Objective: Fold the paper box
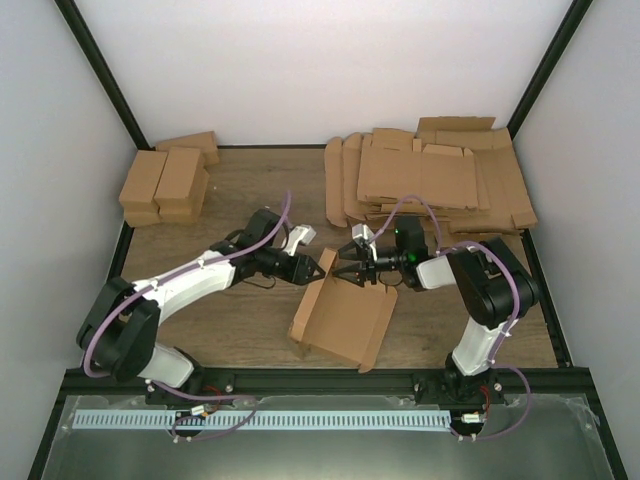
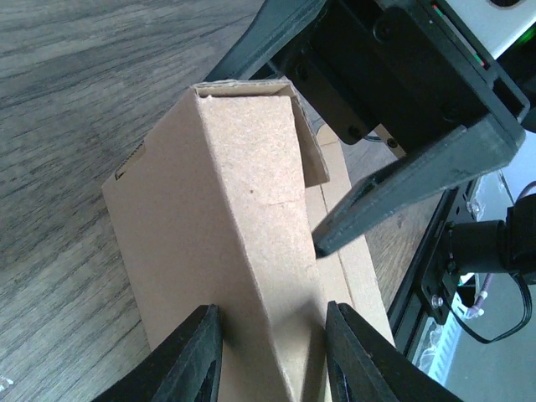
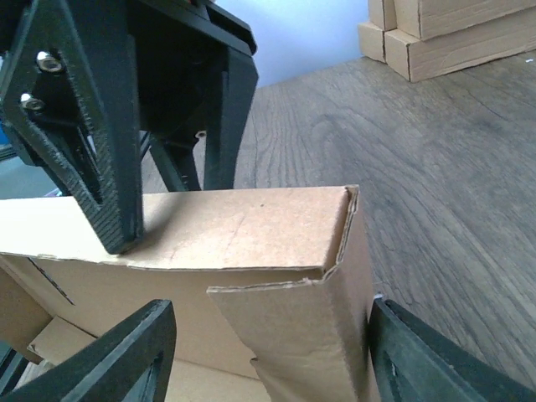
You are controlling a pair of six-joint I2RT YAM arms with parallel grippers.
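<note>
Broadly, the wooden tabletop (image 1: 250, 190) carries everything. At its far right lies a heap of flat cardboard blanks (image 1: 430, 180), fanned over one another. At the far left sits a group of finished boxes (image 1: 165, 185), stacked close together.

Nearer to my bases, about midway between my two arms, lies the paper box (image 1: 345, 320). It is partly folded. Its base panel is flat on the wood with low sides raised along its edges, and its left wall stands upright where my two tools meet.

My left tool (image 1: 322, 268) reaches in from the left and straddles that left wall. One finger (image 2: 197, 356) is by the outer face and the other is by the inner face of the doubled cardboard.

My right tool (image 1: 345, 263) comes in from the right, facing the left one. Its jaws are spread wide and straddle the end corner of the same wall, where a short flap is tucked in. One finger (image 3: 117, 360) stands clear of the cardboard. The other sits just beside the corner's edge, and I cannot tell whether it touches.
</note>
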